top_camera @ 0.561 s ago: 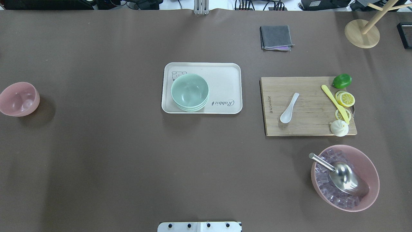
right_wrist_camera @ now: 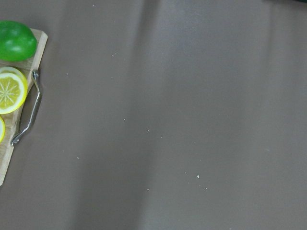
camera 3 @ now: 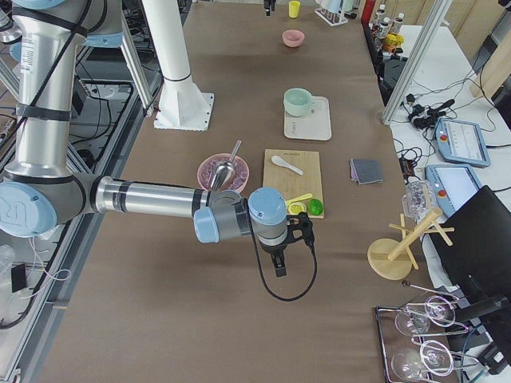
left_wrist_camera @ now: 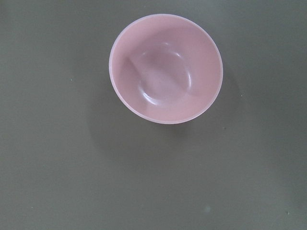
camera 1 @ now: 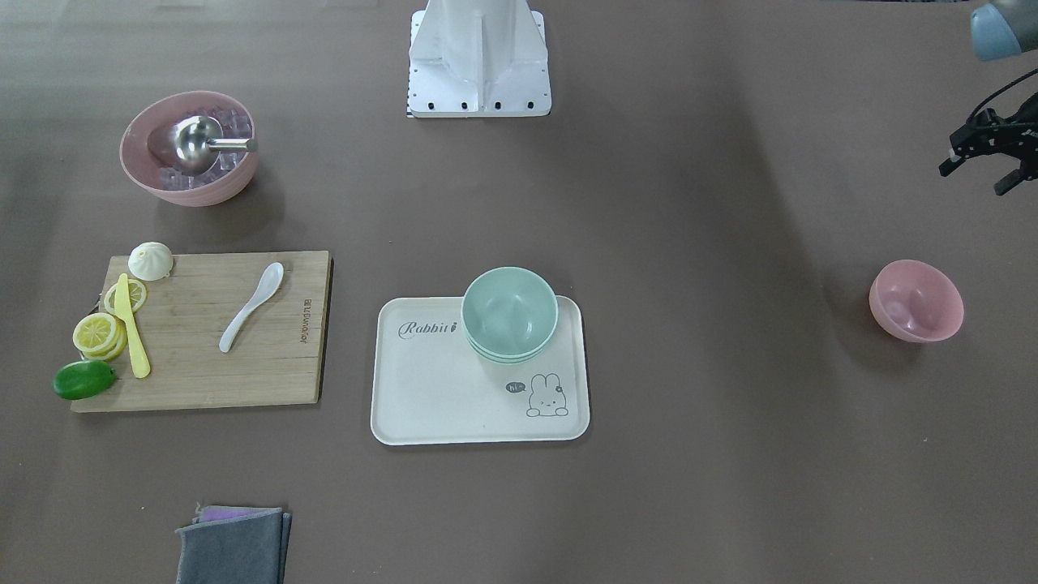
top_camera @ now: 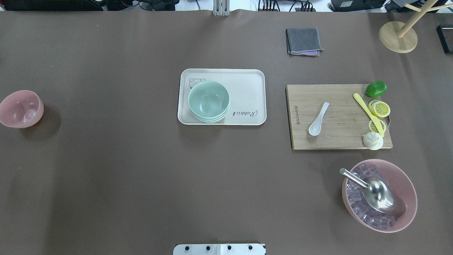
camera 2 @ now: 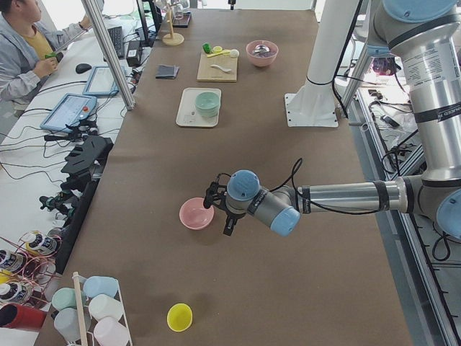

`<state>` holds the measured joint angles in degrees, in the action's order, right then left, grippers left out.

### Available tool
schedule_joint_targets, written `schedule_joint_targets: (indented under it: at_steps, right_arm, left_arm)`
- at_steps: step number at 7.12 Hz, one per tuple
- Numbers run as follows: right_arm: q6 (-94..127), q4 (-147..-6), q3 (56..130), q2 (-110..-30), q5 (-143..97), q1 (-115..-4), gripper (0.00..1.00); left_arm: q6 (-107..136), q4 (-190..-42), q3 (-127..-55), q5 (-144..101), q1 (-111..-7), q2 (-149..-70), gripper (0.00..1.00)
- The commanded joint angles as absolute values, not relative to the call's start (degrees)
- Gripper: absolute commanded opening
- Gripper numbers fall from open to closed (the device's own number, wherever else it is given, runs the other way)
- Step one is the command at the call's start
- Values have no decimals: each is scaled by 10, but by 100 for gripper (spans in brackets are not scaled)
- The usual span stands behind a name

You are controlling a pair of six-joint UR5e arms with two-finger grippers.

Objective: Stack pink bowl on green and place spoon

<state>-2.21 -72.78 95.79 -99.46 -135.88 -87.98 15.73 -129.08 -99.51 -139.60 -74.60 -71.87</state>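
Exterior front-facing: left pincer (camera 1: 975, 178) spread, empty.

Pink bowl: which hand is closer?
Left. The left hand hovers close to the pink bowl, slightly toward the robot's side of it. The right hand is at the table's opposite end, past the cutting board.
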Motion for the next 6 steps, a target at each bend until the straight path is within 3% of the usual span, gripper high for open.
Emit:
schedule_joint_targets:
  at_steps: [1,6]
  right_arm:
    - [-23,-728,954,-995,-1357,-880,100]
    - [-20,-725,942,-988,-1363,-880,100]
  left_arm:
    - [157,-1291,-995,-1407,-741,-718,98]
    - [160,-1299,-993,-1406,-743,-727,98]
